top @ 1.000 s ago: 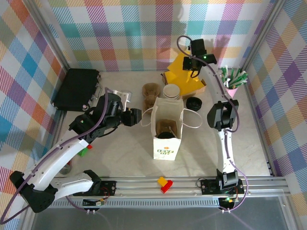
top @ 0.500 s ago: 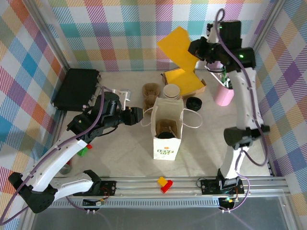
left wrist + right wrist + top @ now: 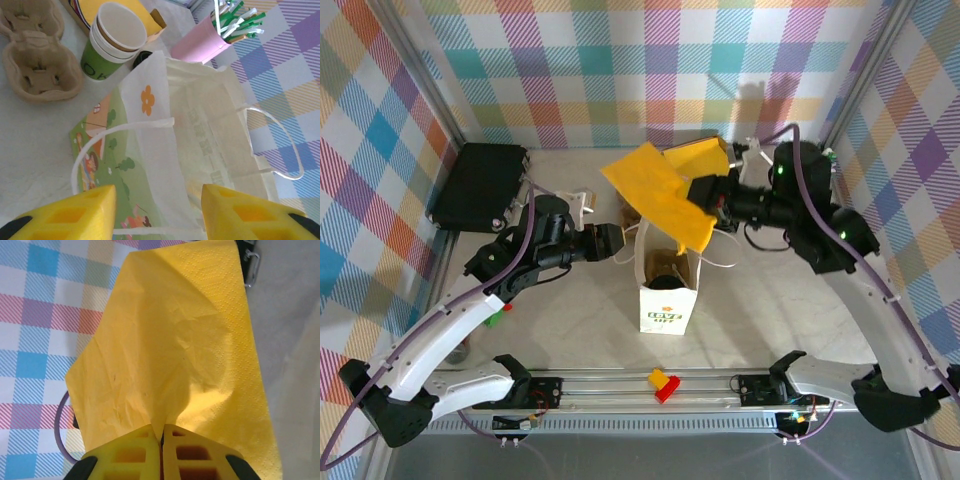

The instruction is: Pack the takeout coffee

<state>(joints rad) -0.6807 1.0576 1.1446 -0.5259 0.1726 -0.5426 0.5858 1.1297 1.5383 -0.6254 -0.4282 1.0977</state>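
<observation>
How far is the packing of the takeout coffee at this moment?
Done: the white paper bag stands open, and something dark lies at its bottom; whether that is the coffee I cannot tell. In hand: the right end effector is shut on a yellow napkin above the bag's mouth, while the left end effector, jaws open, is just short of the bag's wall. Left: putting the napkin inside.

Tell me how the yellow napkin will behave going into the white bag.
Probably floppy: the yellow napkin is creased and folded where the right end effector pinches one edge. Likely light, so it may flutter or snag on the white bag rim rather than drop straight.
</observation>
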